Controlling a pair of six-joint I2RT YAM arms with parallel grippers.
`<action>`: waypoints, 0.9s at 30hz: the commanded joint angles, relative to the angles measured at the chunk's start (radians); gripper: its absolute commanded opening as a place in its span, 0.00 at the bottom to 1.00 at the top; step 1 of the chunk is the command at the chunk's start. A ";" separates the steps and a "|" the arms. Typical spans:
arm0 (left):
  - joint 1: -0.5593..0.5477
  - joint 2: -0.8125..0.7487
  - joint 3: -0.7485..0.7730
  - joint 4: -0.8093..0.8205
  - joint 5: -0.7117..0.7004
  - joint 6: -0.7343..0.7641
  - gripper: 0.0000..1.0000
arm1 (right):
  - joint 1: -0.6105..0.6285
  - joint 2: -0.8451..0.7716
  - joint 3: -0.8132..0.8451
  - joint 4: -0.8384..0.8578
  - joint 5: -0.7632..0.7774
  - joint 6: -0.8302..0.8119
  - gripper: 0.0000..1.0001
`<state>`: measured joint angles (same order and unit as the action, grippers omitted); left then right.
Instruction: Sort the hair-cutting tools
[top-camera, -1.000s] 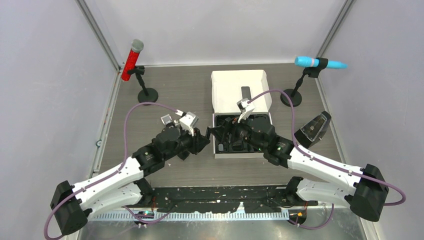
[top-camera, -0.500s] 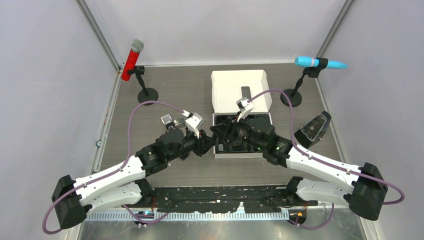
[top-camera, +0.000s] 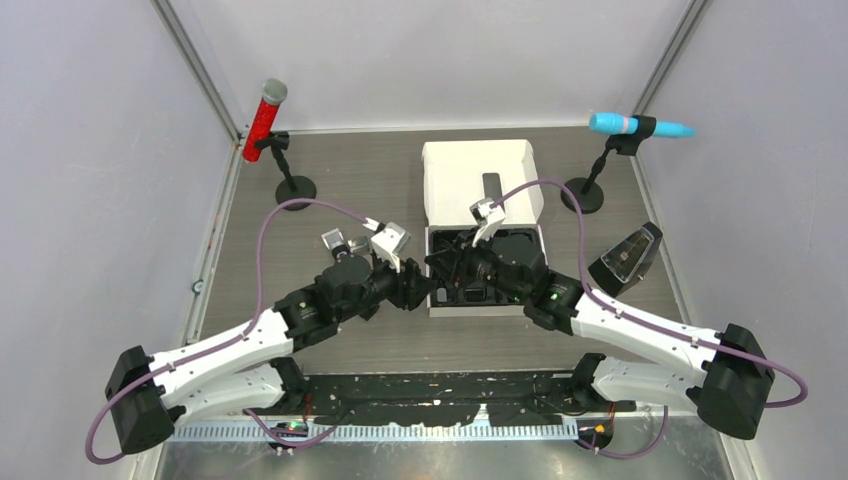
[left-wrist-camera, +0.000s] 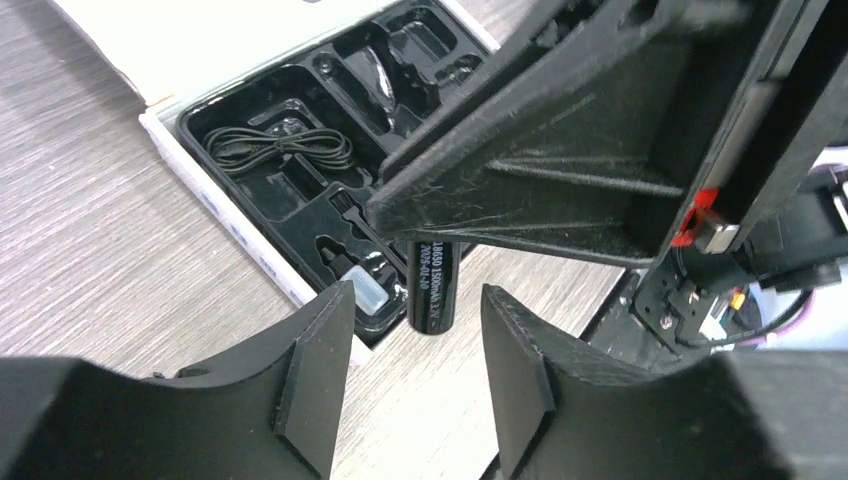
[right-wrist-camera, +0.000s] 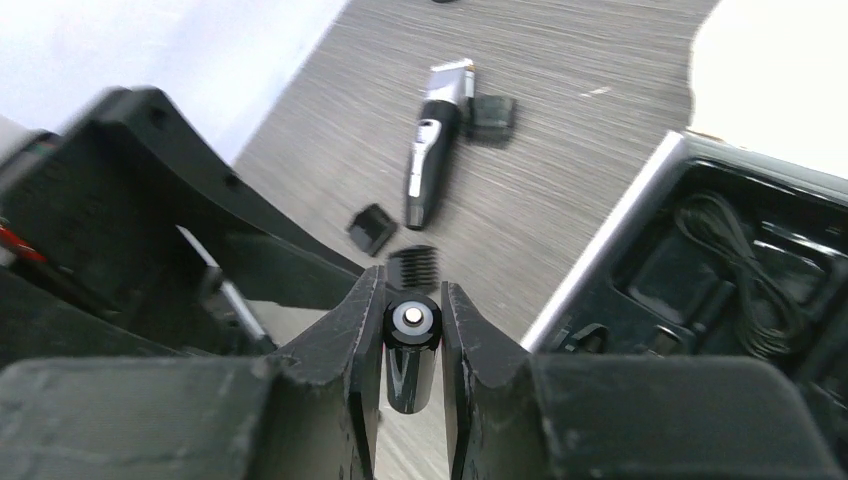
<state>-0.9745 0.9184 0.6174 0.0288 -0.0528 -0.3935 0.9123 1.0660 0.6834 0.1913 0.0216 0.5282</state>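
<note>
In the right wrist view the black-and-silver hair clipper (right-wrist-camera: 432, 160) lies on the table. Three small black comb attachments (right-wrist-camera: 372, 228) (right-wrist-camera: 412, 265) (right-wrist-camera: 494, 112) lie around it. My right gripper (right-wrist-camera: 412, 332) is shut on a black cylindrical battery (right-wrist-camera: 412, 345), which it holds by its upper end. In the left wrist view the battery (left-wrist-camera: 432, 288) hangs down from the right gripper. Its lower end sits just beyond my open left gripper (left-wrist-camera: 415, 370) and touches neither pad. From above, both grippers meet at the box's left edge, left gripper (top-camera: 418, 288) and right gripper (top-camera: 442, 266).
A white box (top-camera: 478, 165) lies open with its black moulded tray (left-wrist-camera: 300, 175), which holds a coiled cable (left-wrist-camera: 280, 148). A red microphone (top-camera: 264, 120) stands at the back left and a blue microphone (top-camera: 638, 126) at the back right. A dark wedge-shaped object (top-camera: 625, 258) sits to the right.
The right gripper has closed on the battery and the left gripper has opened off it. The left arm has shifted slightly right, toward the box.
</note>
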 joint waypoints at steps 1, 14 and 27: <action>-0.001 0.019 0.058 -0.007 -0.098 -0.046 0.56 | -0.011 -0.040 0.034 -0.084 0.152 -0.096 0.05; 0.067 0.234 0.195 -0.303 -0.187 -0.255 0.66 | -0.241 0.046 0.053 -0.276 0.303 -0.176 0.05; 0.108 0.395 0.238 -0.353 -0.084 -0.346 0.60 | -0.301 0.211 0.103 -0.204 0.292 -0.198 0.05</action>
<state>-0.8745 1.2911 0.8127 -0.3153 -0.1726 -0.7021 0.6205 1.2507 0.7246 -0.0860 0.3031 0.3443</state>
